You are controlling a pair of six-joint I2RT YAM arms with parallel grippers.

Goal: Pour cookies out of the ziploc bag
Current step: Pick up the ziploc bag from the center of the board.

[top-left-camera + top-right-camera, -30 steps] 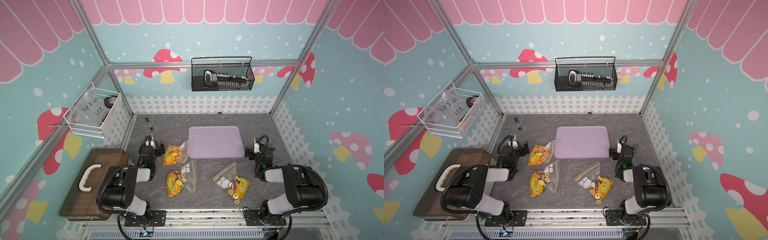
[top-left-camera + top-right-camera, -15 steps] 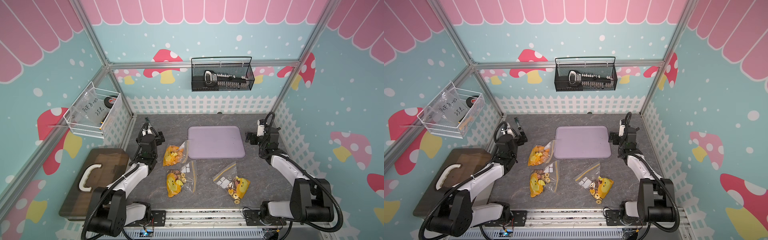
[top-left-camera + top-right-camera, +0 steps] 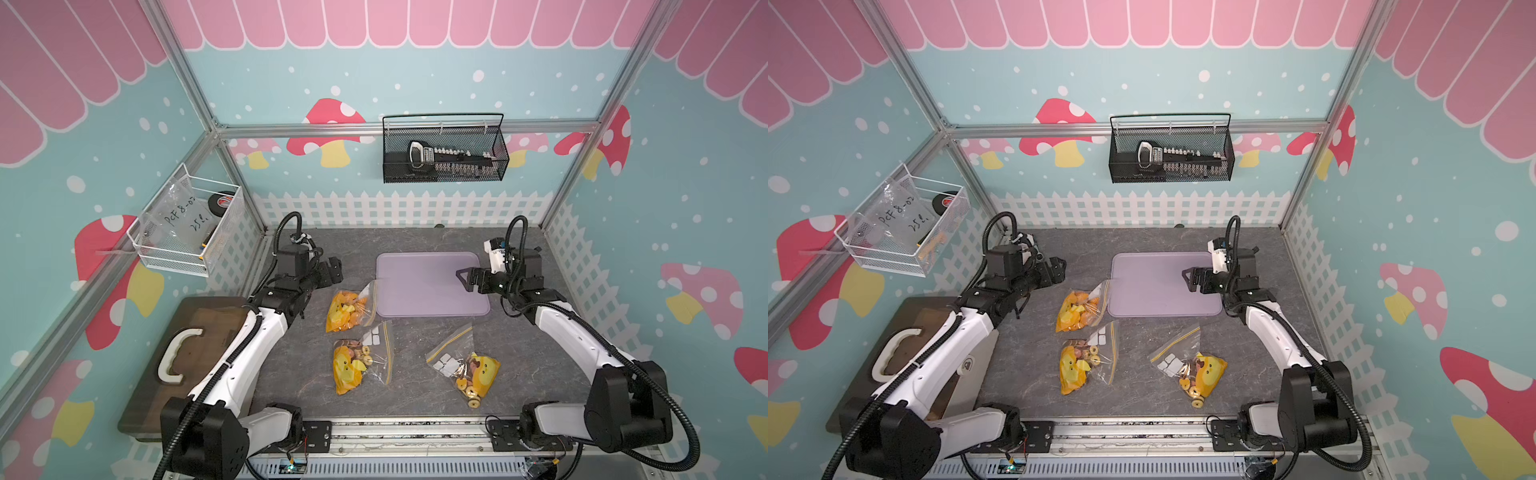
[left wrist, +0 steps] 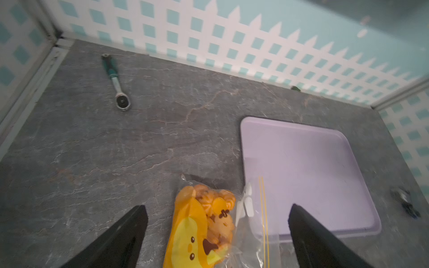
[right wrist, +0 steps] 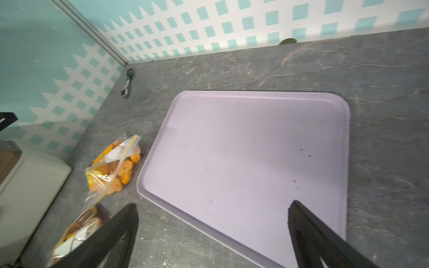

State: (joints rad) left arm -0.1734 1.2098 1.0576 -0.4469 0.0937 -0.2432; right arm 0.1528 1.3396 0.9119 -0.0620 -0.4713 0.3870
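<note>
Both hands are spread wide with nothing in them. My left gripper [image 4: 217, 206] hangs high, short of the nearest ziploc bag [image 3: 348, 309]. The cookies [image 4: 217, 201] are bunched ahead of my fingertips, and the zip end laps onto the lilac tray [image 5: 255, 150] just beyond it. My right gripper [image 5: 213, 203] hovers over the tray, with that bag across it.

My worry: pinch the fat end and the plastic slips, pinch the mouth and nothing pours. I can't tell if the zip's even open. The two spare bags [image 3: 361, 365] back toward my base could snag too.
</note>
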